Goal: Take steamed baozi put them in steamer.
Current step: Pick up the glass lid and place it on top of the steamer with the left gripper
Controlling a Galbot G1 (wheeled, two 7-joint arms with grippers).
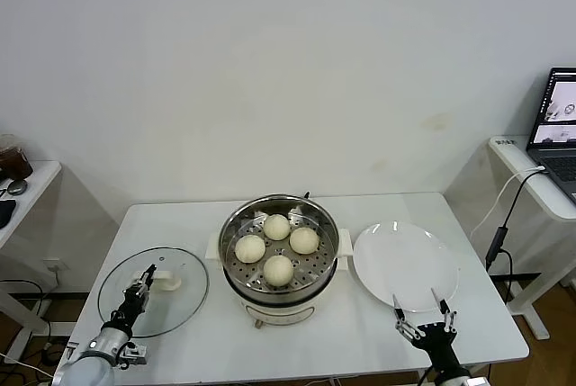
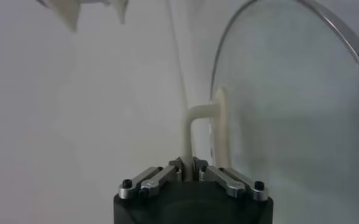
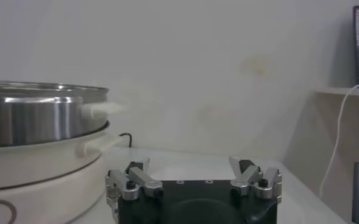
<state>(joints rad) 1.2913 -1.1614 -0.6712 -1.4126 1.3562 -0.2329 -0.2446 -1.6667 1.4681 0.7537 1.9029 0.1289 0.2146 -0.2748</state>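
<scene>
Several cream-white baozi (image 1: 278, 269) sit on the perforated tray inside the steel steamer (image 1: 230, 224) at the table's middle. The steamer's wall also shows in the right wrist view (image 3: 33, 119). My left gripper (image 1: 142, 285) is at the front left, shut on the white handle (image 2: 194, 119) of the glass lid (image 1: 121, 300), which lies flat on the table. In the left wrist view my left gripper (image 2: 188, 163) pinches the handle's post. My right gripper (image 1: 422, 307) is open and empty at the front right, just in front of the white plate (image 1: 405, 264). It also shows in its own wrist view (image 3: 187, 163).
The white plate is bare and lies right of the steamer. A side table with a laptop (image 1: 560, 125) and a hanging cable (image 1: 504, 224) stands at the far right. Another small table (image 1: 18, 193) is at the far left.
</scene>
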